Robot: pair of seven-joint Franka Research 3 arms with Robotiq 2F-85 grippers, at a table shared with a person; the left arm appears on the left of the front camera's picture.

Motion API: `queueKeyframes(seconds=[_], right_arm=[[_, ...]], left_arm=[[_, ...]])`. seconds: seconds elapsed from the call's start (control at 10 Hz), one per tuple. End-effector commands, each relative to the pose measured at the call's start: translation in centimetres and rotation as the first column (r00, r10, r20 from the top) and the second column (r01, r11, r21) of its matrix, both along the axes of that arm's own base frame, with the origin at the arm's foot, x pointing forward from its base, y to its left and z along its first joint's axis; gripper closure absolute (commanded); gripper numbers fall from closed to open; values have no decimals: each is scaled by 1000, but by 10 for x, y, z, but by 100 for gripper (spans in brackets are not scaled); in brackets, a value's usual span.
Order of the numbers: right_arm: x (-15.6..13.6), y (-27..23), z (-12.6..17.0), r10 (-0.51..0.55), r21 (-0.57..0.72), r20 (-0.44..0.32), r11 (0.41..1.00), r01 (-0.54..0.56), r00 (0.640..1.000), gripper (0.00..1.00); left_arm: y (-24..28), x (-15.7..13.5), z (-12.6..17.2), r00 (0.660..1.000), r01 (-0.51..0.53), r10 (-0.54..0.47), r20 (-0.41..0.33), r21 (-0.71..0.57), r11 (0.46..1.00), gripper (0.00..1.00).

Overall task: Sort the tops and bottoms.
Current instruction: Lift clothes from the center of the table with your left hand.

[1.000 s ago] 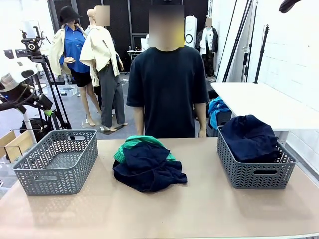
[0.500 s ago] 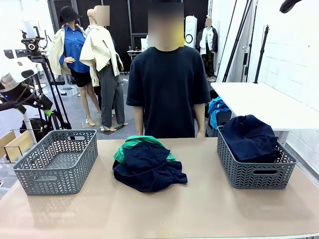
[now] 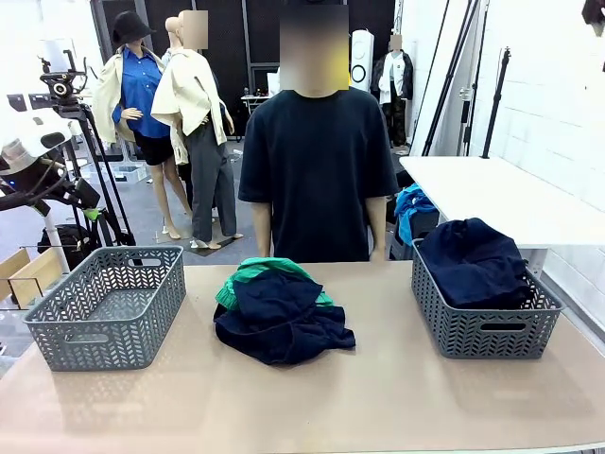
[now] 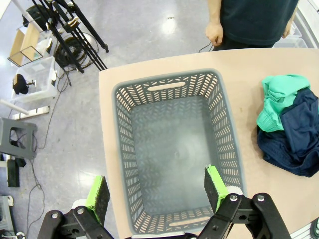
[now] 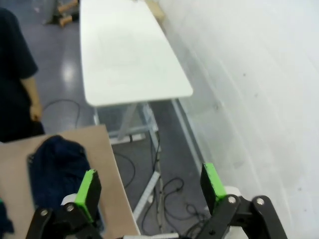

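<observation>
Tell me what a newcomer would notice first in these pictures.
A heap of dark navy garments lying on a bright green one sits mid-table, with a person in black standing at the far side. To the right, a grey basket is piled with more navy cloth; the left basket holds nothing.

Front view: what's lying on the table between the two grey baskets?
A dark navy garment heaped over a bright green garment, with bare table on either side, as the front view shows.
</observation>
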State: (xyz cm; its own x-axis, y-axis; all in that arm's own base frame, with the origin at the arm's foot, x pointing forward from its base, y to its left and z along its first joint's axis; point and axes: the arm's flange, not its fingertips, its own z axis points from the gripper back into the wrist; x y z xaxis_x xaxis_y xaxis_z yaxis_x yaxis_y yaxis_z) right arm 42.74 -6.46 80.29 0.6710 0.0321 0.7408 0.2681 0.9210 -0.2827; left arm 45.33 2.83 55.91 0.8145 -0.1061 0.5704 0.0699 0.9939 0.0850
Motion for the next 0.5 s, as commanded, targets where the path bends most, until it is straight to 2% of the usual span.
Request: queueKeyframes(seconds=[0.0,0.1,0.3,0.4], right_arm=[[-3,0,-41,15,37,-90,999,-12,996,0],[6,-4,-61,53,87,-145,995,-40,988,0],[24,-18,-104,14,123,-214,992,13,977,0],[27,-32,-124,34,160,-239,987,5,971,0]], left_arm=[[2,0,2,1000,1,-1,-5,9,1000,0],[2,0,2,1000,1,-1,-5,9,1000,0],[2,0,2,1000,1,-1,-5,9,1000,0],[2,0,2,1000,1,-1,-5,9,1000,0]])
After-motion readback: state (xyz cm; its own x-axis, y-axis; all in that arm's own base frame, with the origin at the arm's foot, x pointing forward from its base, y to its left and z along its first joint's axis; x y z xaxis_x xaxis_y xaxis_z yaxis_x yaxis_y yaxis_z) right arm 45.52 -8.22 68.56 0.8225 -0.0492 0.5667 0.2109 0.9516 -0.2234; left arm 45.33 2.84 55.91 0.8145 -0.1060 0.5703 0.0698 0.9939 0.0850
